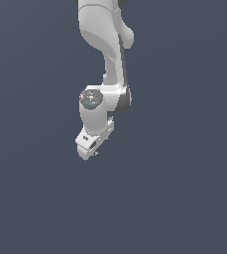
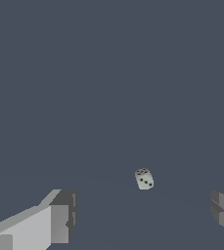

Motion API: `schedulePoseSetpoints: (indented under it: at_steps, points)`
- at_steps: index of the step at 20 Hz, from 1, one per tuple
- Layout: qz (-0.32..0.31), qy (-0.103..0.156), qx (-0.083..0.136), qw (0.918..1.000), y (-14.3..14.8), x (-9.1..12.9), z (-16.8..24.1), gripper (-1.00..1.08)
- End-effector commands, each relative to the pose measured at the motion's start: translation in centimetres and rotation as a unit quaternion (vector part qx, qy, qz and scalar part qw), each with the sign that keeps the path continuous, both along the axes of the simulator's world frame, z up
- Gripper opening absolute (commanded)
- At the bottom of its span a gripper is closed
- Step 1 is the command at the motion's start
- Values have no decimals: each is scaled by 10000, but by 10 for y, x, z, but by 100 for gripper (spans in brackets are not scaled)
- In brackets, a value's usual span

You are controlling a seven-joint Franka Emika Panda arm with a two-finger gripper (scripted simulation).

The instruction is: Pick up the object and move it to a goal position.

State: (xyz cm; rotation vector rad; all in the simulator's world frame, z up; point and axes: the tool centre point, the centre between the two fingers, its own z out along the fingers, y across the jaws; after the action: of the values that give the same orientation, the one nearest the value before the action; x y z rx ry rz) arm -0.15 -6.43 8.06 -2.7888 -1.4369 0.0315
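Observation:
The object (image 2: 144, 179) is a tiny pale grey-beige roundish piece with dark dots, like a die, lying on the dark grey floor. In the wrist view it sits between and a little beyond my two fingers (image 2: 59, 219), which stand wide apart. The gripper (image 2: 143, 212) is open and holds nothing. In the exterior view the white arm reaches down from the top and the gripper (image 1: 91, 151) hangs low over the floor near the middle. There the object is too small to make out; the hand mostly hides that spot.
Only the plain dark grey floor (image 1: 184, 198) shows around the arm in both views. No goal marker or other object shows.

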Motion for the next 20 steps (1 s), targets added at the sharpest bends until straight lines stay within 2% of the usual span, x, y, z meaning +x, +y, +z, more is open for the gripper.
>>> schedulePoseSetpoints:
  at_steps: [1,10,20]
  points:
    - [324,-19,9,9995,-4,1,-5,100]
    - [1161,-72,33,9932,-16,3,-17,100]
    - [1480,-94,42,9889,-20,4,-22,100]
